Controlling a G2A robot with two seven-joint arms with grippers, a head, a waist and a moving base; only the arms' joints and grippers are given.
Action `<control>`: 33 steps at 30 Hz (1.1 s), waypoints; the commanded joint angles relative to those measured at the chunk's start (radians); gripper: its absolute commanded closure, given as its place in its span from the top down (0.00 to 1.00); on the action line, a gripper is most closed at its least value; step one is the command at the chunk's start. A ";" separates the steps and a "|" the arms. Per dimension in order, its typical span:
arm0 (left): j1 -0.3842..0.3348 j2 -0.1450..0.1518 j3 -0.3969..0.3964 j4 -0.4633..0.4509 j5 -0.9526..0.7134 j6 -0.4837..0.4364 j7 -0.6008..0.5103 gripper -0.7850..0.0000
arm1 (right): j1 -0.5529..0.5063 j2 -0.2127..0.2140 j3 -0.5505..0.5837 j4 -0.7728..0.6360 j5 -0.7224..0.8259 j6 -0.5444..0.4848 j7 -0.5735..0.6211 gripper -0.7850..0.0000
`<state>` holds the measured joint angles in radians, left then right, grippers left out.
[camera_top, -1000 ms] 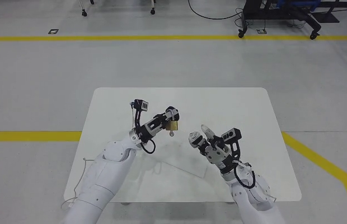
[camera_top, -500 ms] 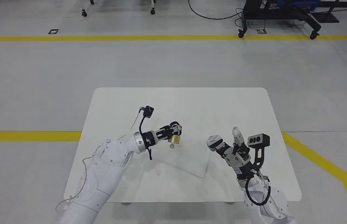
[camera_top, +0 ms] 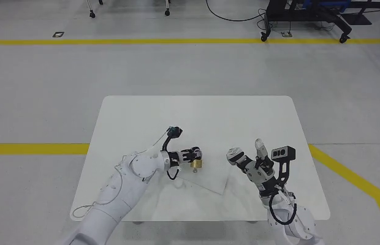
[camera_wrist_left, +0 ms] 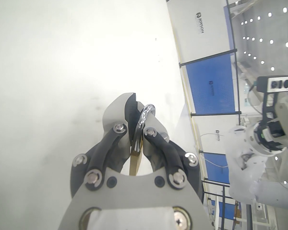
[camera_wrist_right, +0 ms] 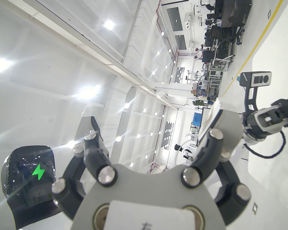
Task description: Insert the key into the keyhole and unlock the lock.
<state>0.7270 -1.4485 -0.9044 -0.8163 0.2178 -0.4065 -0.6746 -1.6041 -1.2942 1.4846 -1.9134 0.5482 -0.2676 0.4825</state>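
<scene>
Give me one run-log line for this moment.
left gripper: shut on brass padlock with steel shackle, over white table | right gripper: open, empty

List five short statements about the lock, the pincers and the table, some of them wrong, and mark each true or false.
1. The left pincer is shut on the lock. True.
2. The right pincer is shut. False: it is open and empty.
3. The lock's body is brass-coloured. True.
4. The right pincer touches the lock. False: they are apart, with bare table between them.
5. The table is black. False: it is white.
</scene>
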 commanded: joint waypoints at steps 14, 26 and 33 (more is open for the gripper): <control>0.007 0.045 -0.078 -0.122 0.113 0.052 -0.030 1.00 | 0.000 0.000 0.000 0.000 0.000 0.000 0.000 1.00; 0.413 0.171 -0.508 -0.727 0.463 0.032 0.277 1.00 | 0.000 0.000 0.000 0.000 0.000 0.000 0.000 1.00; 0.522 0.191 -0.643 -0.715 0.547 0.061 0.432 1.00 | 0.043 0.008 0.027 0.012 -0.172 -0.009 -0.006 1.00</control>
<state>1.2462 -1.2598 -1.5354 -1.5307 0.7363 -0.3579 -0.2592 -1.5752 -1.2880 1.4986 -1.9065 0.4308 -0.2603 0.4825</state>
